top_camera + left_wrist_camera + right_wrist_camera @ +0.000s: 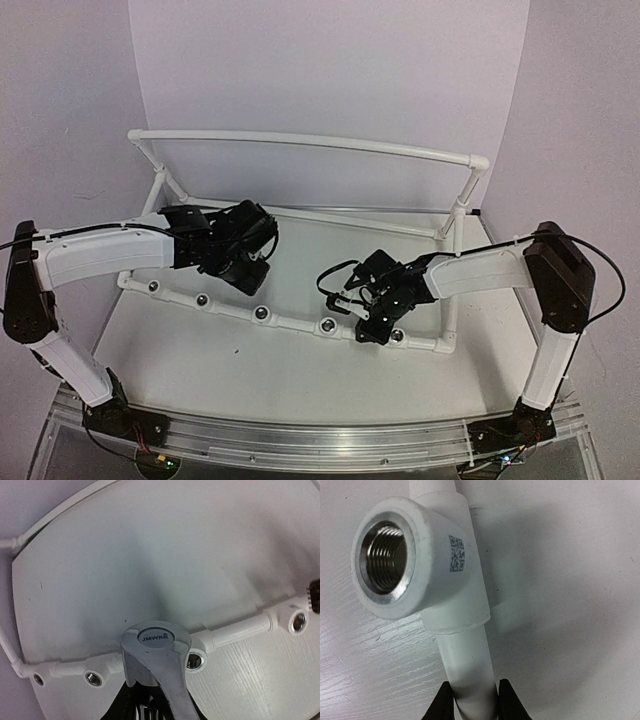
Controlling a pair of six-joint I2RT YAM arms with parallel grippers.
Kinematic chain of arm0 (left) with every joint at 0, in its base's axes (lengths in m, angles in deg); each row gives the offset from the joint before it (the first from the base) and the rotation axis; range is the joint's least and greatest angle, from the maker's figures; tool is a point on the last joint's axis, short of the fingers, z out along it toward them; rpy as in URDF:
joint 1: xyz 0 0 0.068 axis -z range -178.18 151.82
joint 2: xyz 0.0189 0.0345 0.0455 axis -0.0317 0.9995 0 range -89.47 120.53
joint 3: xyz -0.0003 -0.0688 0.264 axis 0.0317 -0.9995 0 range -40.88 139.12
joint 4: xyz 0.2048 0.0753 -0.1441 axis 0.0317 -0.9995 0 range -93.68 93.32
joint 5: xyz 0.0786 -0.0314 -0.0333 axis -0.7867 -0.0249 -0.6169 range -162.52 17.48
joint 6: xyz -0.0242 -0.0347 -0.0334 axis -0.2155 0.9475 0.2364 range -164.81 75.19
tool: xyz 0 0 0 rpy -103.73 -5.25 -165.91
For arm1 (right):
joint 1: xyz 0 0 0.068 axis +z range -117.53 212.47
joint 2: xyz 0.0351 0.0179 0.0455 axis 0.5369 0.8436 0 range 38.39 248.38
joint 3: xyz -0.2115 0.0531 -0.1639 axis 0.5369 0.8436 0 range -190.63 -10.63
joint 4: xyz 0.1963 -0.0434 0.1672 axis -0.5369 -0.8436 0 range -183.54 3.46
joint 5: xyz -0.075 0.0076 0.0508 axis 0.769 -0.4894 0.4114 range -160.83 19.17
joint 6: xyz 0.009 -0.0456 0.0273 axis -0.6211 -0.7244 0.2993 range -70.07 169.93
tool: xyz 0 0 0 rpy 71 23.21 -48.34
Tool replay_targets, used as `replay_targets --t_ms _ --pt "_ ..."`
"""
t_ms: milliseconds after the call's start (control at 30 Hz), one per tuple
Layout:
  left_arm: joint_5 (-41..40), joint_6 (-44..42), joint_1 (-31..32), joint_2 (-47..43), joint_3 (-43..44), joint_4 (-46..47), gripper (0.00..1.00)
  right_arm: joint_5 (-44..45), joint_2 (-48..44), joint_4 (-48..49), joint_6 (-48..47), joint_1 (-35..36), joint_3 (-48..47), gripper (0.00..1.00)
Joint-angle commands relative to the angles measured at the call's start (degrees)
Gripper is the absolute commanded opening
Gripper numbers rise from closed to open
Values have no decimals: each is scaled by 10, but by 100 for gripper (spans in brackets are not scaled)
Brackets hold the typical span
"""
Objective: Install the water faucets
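A shiny chrome water faucet (156, 645) with a round "JMWRR" cap fills the bottom middle of the left wrist view. My left gripper (148, 702) is shut on it, its dark fingers mostly hidden behind the handle. The faucet hangs just in front of the white pipe's front rail (235, 630), beside a threaded socket (195, 660). In the top view the left gripper (245, 265) hovers over that rail (290, 322) and hides the faucet. My right gripper (475, 702) is shut on the white pipe (467, 665), just below a tee socket (385, 562); the top view has that gripper (372, 318) at the rail's right part.
The front rail carries several round metal sockets (261, 314) in a row. The white pipe frame rises at the back into a high rail (300, 142) with posts at both corners. A white board (260, 370) lies under the frame.
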Motion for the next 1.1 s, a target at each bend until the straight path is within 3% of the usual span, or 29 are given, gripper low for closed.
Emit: replay_targets --t_ms 0,167,533,733,1067 --pt "-80 341 2 -20 -9 -32 0 0 21 -2 59 0 -13 0" --pt "-28 560 2 -37 -35 -16 0 -2 20 -3 62 0 -14 0" --pt "29 828 17 -42 -81 18 0 -6 13 -5 68 0 -15 0" --pt "27 918 18 -18 -86 29 0 -8 11 -5 70 -1 -15 0" --pt "42 956 18 26 -83 52 0 -9 9 -5 69 -1 -14 0"
